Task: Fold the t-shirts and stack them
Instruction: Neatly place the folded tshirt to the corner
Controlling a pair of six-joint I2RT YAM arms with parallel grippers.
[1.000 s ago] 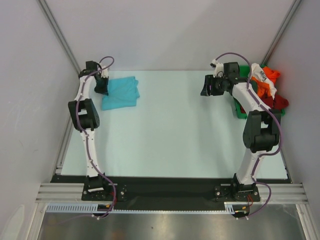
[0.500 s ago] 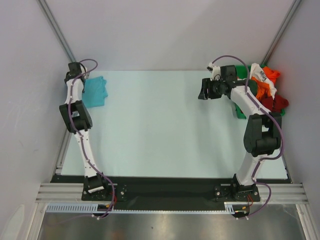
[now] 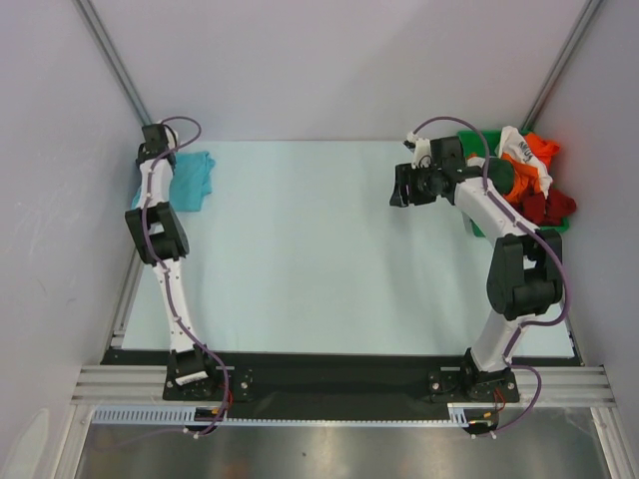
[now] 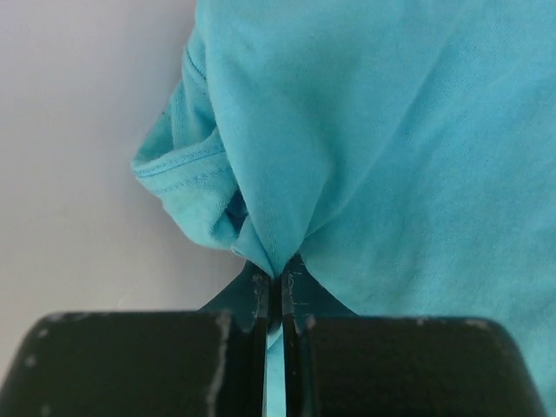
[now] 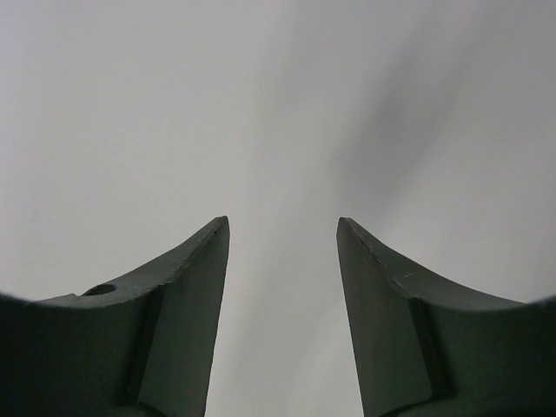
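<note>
A folded turquoise t-shirt (image 3: 190, 179) lies at the far left corner of the table. My left gripper (image 3: 155, 160) is shut on its edge; the left wrist view shows the cloth (image 4: 391, 139) pinched between the closed fingertips (image 4: 259, 291). My right gripper (image 3: 400, 187) is open and empty, held above the table at the far right; the right wrist view shows its spread fingers (image 5: 195, 287) against bare surface. A pile of orange (image 3: 539, 150), white (image 3: 519, 150), red (image 3: 549, 208) and dark green (image 3: 479, 142) t-shirts sits in the bin at the far right.
A green plastic bin (image 3: 477, 228) holds the shirt pile by the right wall. Grey walls close in the table on the left, back and right. A black rail (image 3: 329, 374) runs along the near edge by the arm bases.
My left gripper has dragged the turquoise t-shirt leftward to the far left corner. My right gripper has shifted a little to the left, away from the bin.
</note>
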